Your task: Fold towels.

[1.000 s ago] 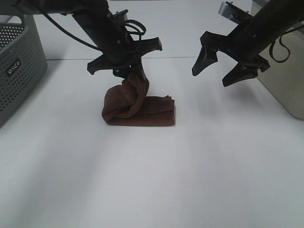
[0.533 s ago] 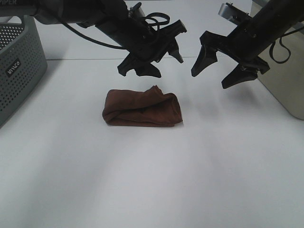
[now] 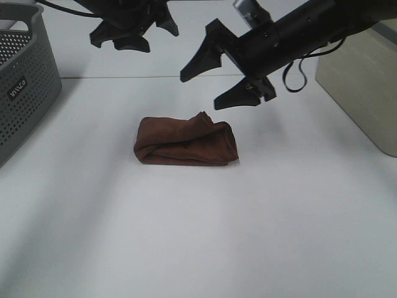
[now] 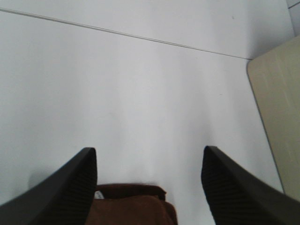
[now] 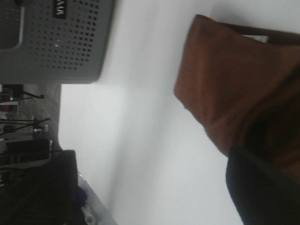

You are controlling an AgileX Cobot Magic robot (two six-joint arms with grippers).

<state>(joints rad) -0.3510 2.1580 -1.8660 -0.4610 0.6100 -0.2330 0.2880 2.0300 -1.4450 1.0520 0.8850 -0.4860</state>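
Towel released; right gripper moves in over it.

The left gripper [image 3: 133, 28] has let go, jaws wide and empty, and pulled up to the far left; the right gripper [image 3: 226, 71], also wide, has swung in above the towel's [image 3: 186, 143] right end. The towel lies folded mid-table, its top edge seemingly rumpled, so tidying probably remains. Basket [image 3: 25, 81] left and box [image 3: 366, 87] right stand well apart.

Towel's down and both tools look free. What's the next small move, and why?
Probably lower the open right tool onto the towel's bunched right end to flatten it: the towel lies loosely folded on the table, nothing holds it, and the left tool is up and away.
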